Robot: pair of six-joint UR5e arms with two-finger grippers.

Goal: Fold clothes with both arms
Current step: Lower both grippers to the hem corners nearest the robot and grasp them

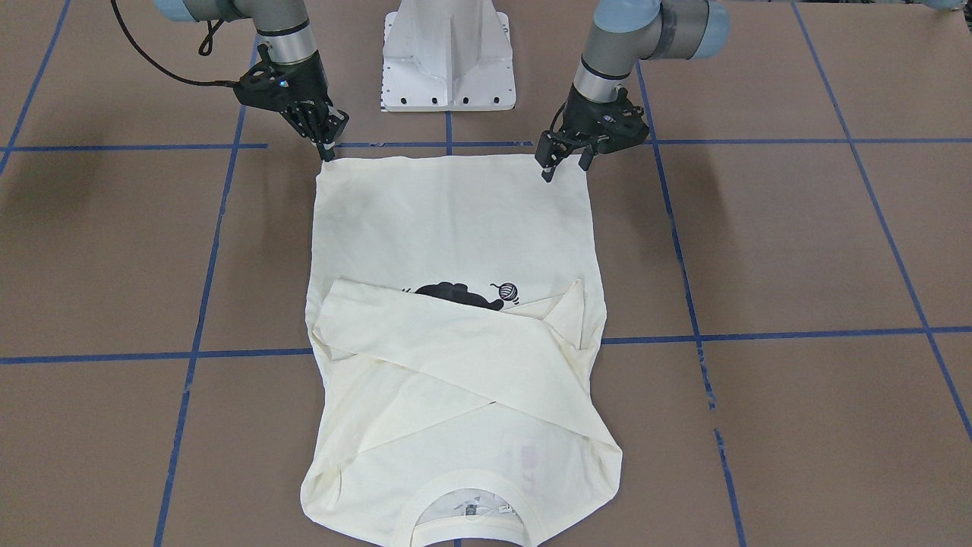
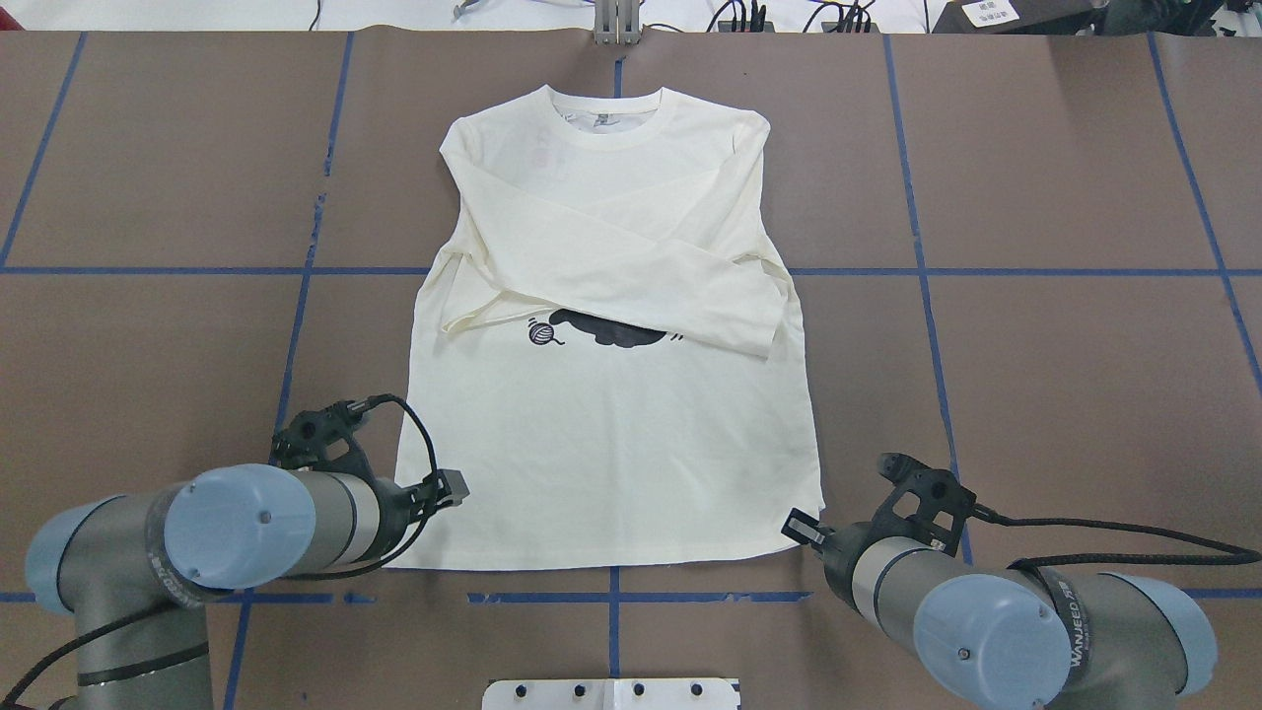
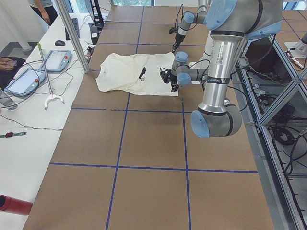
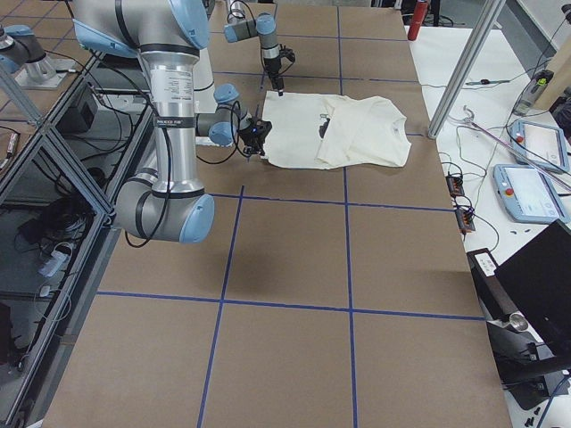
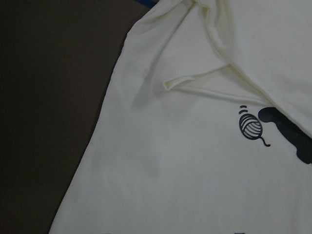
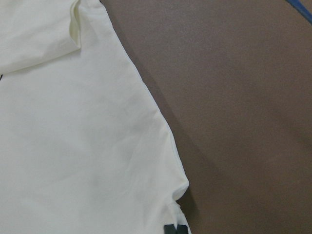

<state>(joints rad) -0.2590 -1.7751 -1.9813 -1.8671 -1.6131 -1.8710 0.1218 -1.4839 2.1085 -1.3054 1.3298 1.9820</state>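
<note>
The cream shirt (image 1: 456,220) (image 2: 611,444) lies flat on the brown table, neck away from the robot, with both sleeves crossed over the black cat print (image 2: 606,330). Its hem runs along the robot's side. My left gripper (image 1: 566,165) (image 2: 454,488) stands open at the hem corner on its side, both fingertips above the cloth. My right gripper (image 1: 328,152) (image 2: 801,528) is at the other hem corner, shut on the shirt (image 6: 73,146), where the corner puckers against a black fingertip (image 6: 173,229). The left wrist view shows the shirt (image 5: 170,170) and a yarn-ball print.
The white pedestal base (image 1: 448,61) stands just behind the hem. Blue tape lines (image 1: 759,334) grid the brown table. A white side table (image 3: 29,124) with tablets, cables and a red cylinder (image 3: 14,205) lies beyond the neck end, next to a metal post (image 3: 72,33).
</note>
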